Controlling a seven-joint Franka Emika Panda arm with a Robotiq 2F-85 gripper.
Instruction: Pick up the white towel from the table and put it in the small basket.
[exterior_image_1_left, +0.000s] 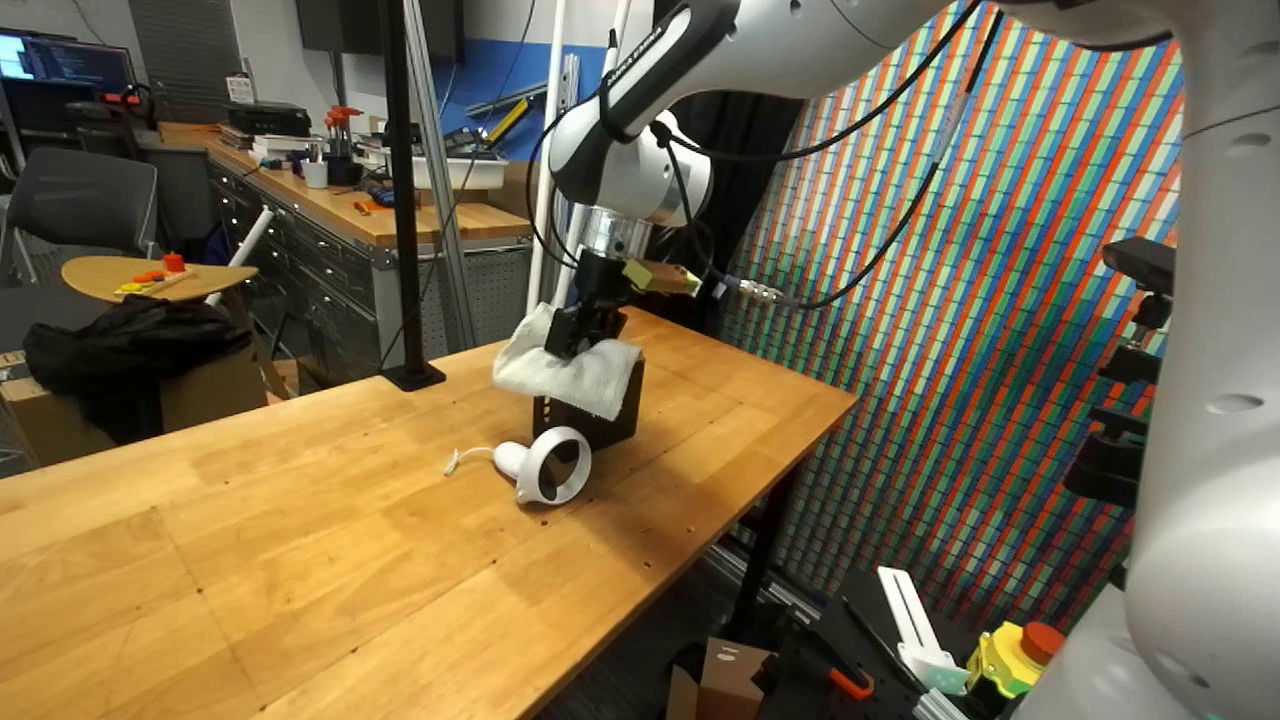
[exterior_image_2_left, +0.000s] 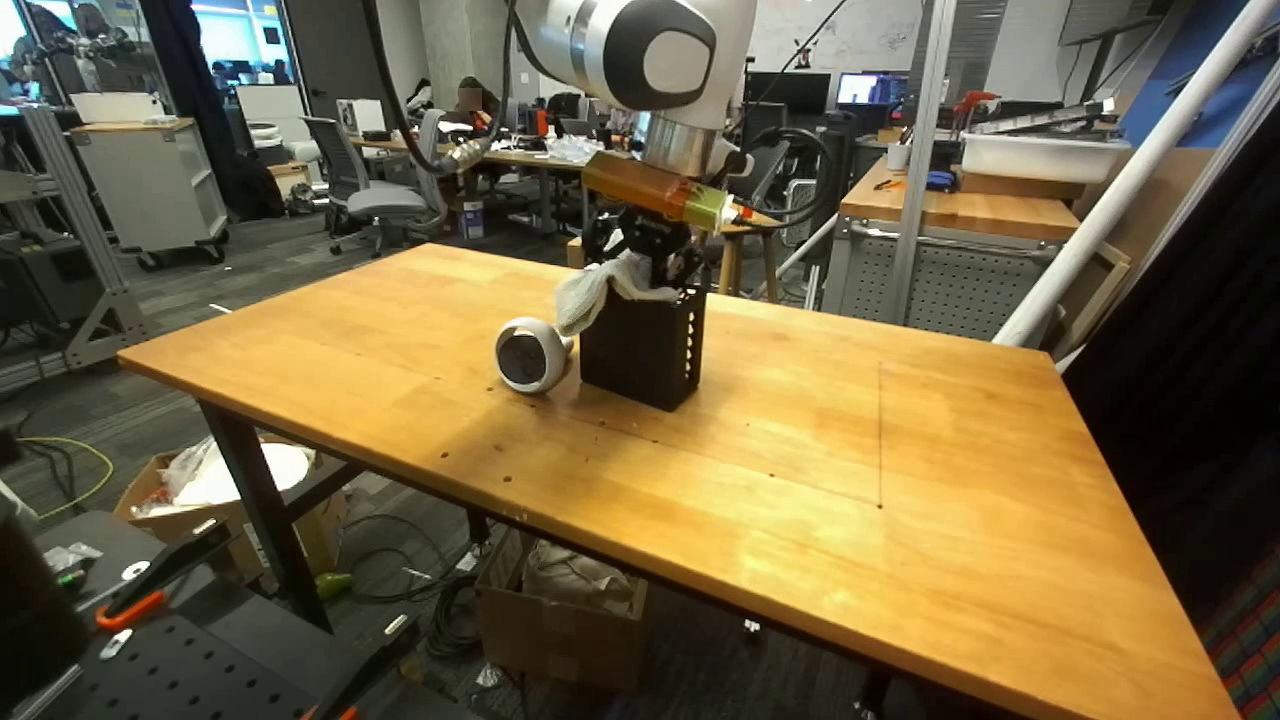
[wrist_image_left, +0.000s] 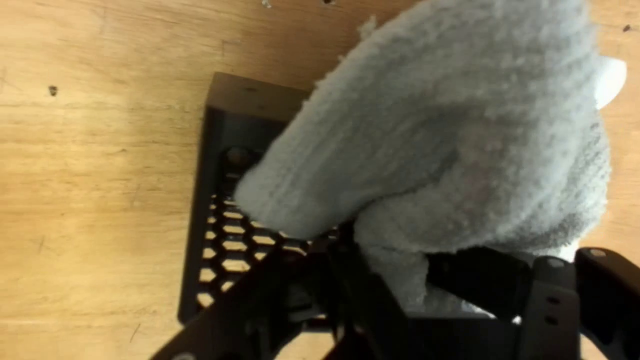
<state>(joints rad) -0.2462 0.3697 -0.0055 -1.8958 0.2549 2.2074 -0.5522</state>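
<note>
The white towel is bunched over the top of the small black basket on the table. My gripper points down above the basket and is opening to let go of the towel, with cloth between its fingers. In an exterior view the towel hangs over the rim of the basket, at the side near the white controller. In the wrist view the towel covers much of the basket, whose perforated floor shows at the left. The fingertips are partly hidden by cloth.
A white ring-shaped controller with a short cord lies close beside the basket; it also shows in an exterior view. A black pole stands at the edge of the wooden table.
</note>
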